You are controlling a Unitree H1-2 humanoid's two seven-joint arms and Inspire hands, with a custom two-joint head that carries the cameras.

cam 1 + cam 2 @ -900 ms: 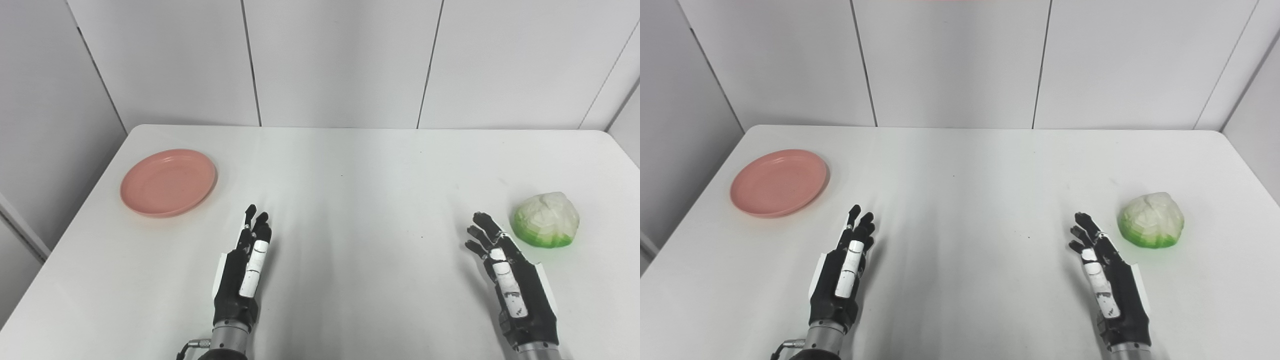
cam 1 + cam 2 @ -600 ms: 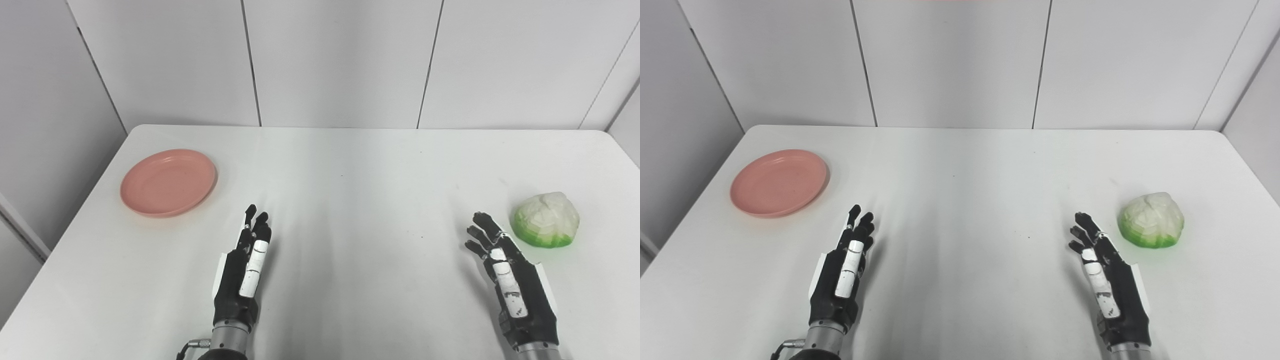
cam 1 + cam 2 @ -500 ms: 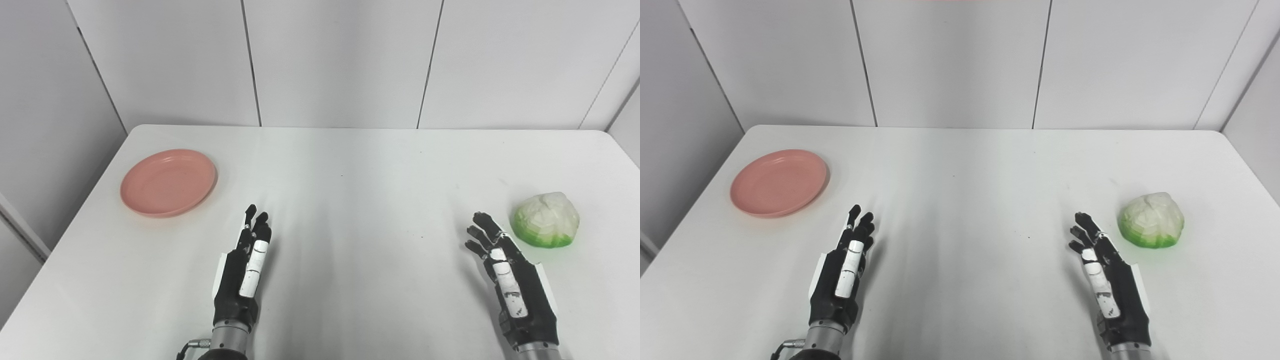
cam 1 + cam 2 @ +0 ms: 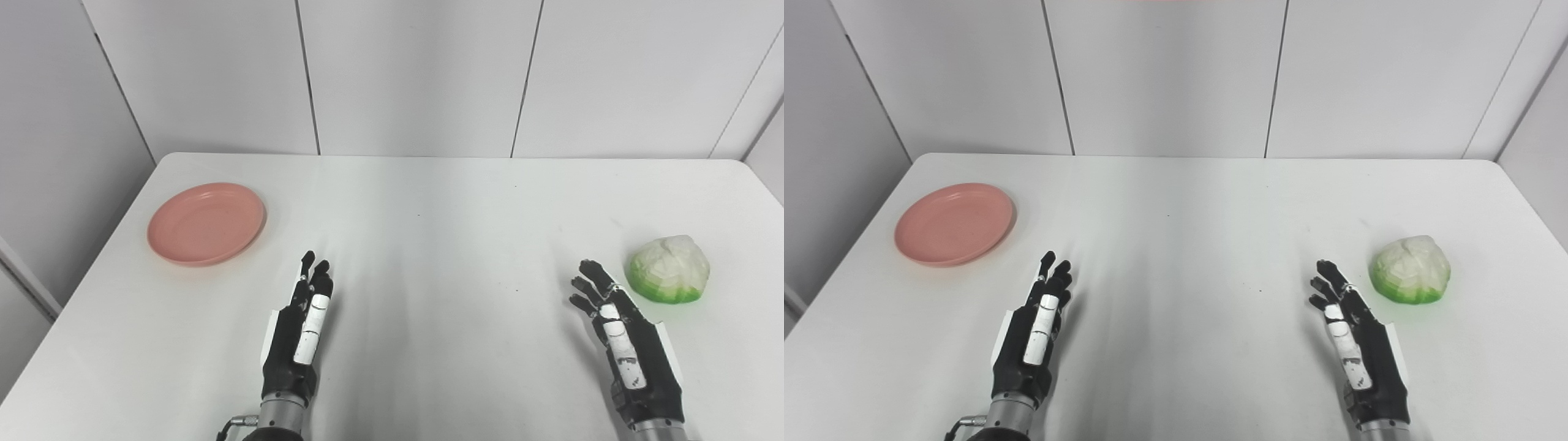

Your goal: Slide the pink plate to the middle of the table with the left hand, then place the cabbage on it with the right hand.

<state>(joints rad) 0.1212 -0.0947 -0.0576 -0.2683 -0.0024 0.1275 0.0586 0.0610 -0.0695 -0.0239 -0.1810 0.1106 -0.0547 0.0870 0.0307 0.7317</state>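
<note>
A round pink plate (image 4: 206, 223) lies near the left edge of the white table (image 4: 429, 202), with nothing on it. A pale green and white cabbage (image 4: 669, 269) sits near the right edge. My left hand (image 4: 300, 334) rests low at the front, right of and nearer than the plate, open with straight fingers and holding nothing. My right hand (image 4: 625, 340) is open too, its fingers spread, just left of the cabbage and short of touching it.
Grey wall panels (image 4: 416, 73) close off the far side of the table. The table's left edge (image 4: 92, 269) runs close by the plate and drops off to the floor.
</note>
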